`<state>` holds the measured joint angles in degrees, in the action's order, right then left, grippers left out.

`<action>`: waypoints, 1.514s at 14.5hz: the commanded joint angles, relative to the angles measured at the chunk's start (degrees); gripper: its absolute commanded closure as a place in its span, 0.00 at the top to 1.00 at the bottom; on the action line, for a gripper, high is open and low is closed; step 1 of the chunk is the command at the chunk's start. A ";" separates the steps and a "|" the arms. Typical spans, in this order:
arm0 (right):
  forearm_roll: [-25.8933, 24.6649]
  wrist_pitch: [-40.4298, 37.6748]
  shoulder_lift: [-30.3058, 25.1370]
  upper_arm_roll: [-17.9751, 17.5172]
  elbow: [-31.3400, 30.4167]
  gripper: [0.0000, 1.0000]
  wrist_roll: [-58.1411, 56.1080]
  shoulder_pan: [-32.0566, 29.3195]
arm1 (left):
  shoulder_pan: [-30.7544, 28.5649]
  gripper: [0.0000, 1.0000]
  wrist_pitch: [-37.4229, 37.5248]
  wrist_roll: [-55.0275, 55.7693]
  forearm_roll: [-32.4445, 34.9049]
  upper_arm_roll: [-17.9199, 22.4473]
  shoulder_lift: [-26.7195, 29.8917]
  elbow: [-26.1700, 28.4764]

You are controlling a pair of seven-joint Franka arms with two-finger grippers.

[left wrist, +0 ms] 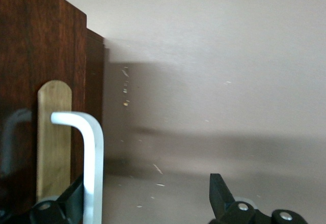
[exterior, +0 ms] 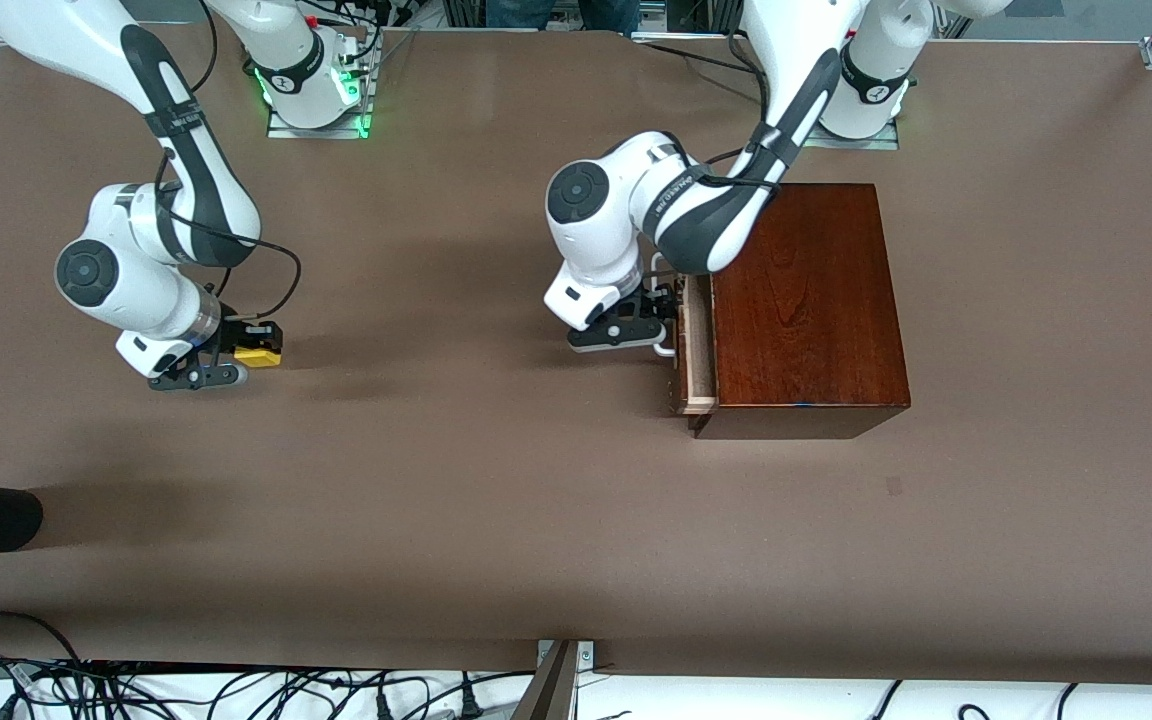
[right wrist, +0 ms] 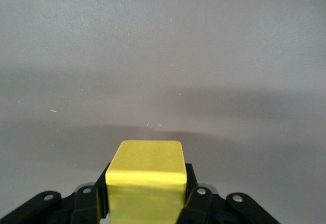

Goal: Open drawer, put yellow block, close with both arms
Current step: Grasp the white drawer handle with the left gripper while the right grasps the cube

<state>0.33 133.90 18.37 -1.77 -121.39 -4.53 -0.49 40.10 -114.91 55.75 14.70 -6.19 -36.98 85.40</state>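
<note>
A: Drawer (exterior: 696, 345) first. It is out only a little way from the box (exterior: 811, 305); a thin strip of pale inside shows, too narrow for the block.

B: And the left gripper (exterior: 658, 322)?

A: Right at the drawer front, fingers spread wide. In the left wrist view the white handle (left wrist: 91, 163) runs up between them, close against one finger (left wrist: 69, 203) and well clear of the other. Nothing is pinched, so I judge it is hooking the bar, not squeezing it.

B: So how should the pull go?

A: Straight out along the drawer's own line, toward the right arm's end of the table, with the finger flat on the bar. A slanted pull could jam the tray or drag the whole box along the table. Keep going until the pale floor shows wide enough to drop a cube in.

B: Where is the block (exterior: 259, 354)?

A: Clamped in the right gripper (exterior: 236, 362), well apart from the box, low over bare table (exterior: 496, 500) toward the right arm's end. The right wrist view shows it seated squarely between the two pads (right wrist: 196, 196), top face level.

B: Is it lifted or resting?

A: Lifted, clear of the table. I judge that arm is moving. It ought to hold off until the left gripper is clear of the opening.
</note>
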 commanded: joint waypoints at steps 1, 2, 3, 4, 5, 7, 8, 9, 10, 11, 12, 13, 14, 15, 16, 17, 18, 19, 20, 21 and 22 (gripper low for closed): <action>-0.06 -3.73 -0.44 0.10 2.29 0.00 0.67 -0.04 | 2.08 1.00 -0.22 1.90 -1.08 -0.14 -2.66 -4.10; 0.11 -4.00 -0.44 0.10 2.65 0.00 0.67 -0.04 | 2.52 1.00 -0.22 2.08 -1.08 -0.14 -3.00 -4.71; 0.11 -4.00 -0.52 0.19 2.74 0.00 1.02 -0.13 | 2.96 1.00 -0.22 2.60 -1.08 -0.14 -3.44 -5.33; 0.11 -4.09 -0.52 0.19 2.83 0.00 1.98 -0.13 | 3.49 1.00 -0.22 3.39 -1.08 -0.14 -3.97 -6.21; 0.11 -4.35 -0.79 0.19 2.83 0.00 2.51 -0.13 | 3.84 1.00 -0.22 4.09 -1.08 -0.14 -4.58 -7.26; 0.11 -6.10 -1.14 0.10 2.83 0.00 3.13 -0.13 | 4.90 1.00 -0.13 5.06 -1.17 -0.14 -5.64 -8.85; 0.11 -6.20 -1.23 0.10 2.83 0.00 3.13 -0.13 | 5.25 1.00 -0.13 5.15 -1.25 -0.14 -5.99 -9.37; 0.11 -6.46 -1.40 0.10 2.83 0.00 3.13 -0.13 | 5.78 1.00 -0.13 5.68 -1.95 -0.14 -6.52 -10.07; 0.11 -7.07 -1.49 0.10 2.91 0.00 3.13 -0.13 | 5.95 1.00 -0.13 6.29 -2.31 -0.14 -7.05 -11.04; 0.11 -7.34 -1.40 0.10 3.09 0.00 3.13 -0.13 | 6.30 1.00 -0.13 6.47 -2.31 -0.14 -7.31 -11.57; 0.11 -7.34 -1.40 0.10 3.18 0.00 3.13 -0.13 | 6.48 1.00 -0.13 6.65 -2.31 -0.14 -7.32 -11.66; 0.11 -7.34 -1.40 0.10 3.18 0.00 3.13 -0.13 | 6.48 1.00 -0.13 6.65 -2.31 -0.14 -7.23 -11.66; 0.11 -7.43 -1.40 0.10 3.18 0.00 3.13 -0.13 | 6.66 1.00 -0.13 6.65 -2.40 -0.23 -7.23 -11.75; 0.11 -7.43 -1.40 0.02 3.18 0.00 3.22 -0.13 | 7.27 1.00 -0.13 7.08 -2.40 -0.40 -7.14 -11.75; 0.20 -7.43 -1.40 -0.07 3.18 0.00 3.22 -0.13 | 7.80 1.00 -0.13 7.78 -2.40 -0.41 -7.31 -12.36; 0.11 -7.52 -1.40 -0.07 3.18 0.00 3.39 -0.13 | 8.15 1.00 -0.22 8.05 -2.40 -0.41 -7.40 -12.63; 0.11 -7.52 -1.40 -0.07 3.18 0.00 3.74 -0.13 | 8.41 1.00 -0.31 8.06 -2.40 -0.41 -7.49 -12.72; 0.11 -7.52 -1.40 -0.07 3.18 0.00 3.74 -0.13 | 8.42 1.00 -0.22 8.06 -2.57 -0.41 -7.40 -13.24; 0.11 -7.52 -1.40 -0.07 3.18 0.00 3.74 -0.13 | 8.68 1.00 -0.22 7.97 -3.44 -0.41 -7.40 -13.42; 0.11 -7.60 -1.40 -0.07 3.18 0.00 3.74 -0.13 | 8.94 1.00 -0.22 8.05 -3.80 -0.41 -7.40 -13.94; 0.11 -7.69 -1.40 -0.07 3.18 0.00 3.74 -0.13 | 9.03 1.00 -0.22 8.06 -3.89 -0.41 -7.40 -14.21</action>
<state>0.34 127.73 18.12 -1.62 -118.30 -1.73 -0.51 46.87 -113.58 61.61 13.92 -5.37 -41.92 76.31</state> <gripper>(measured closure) 0.445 0.000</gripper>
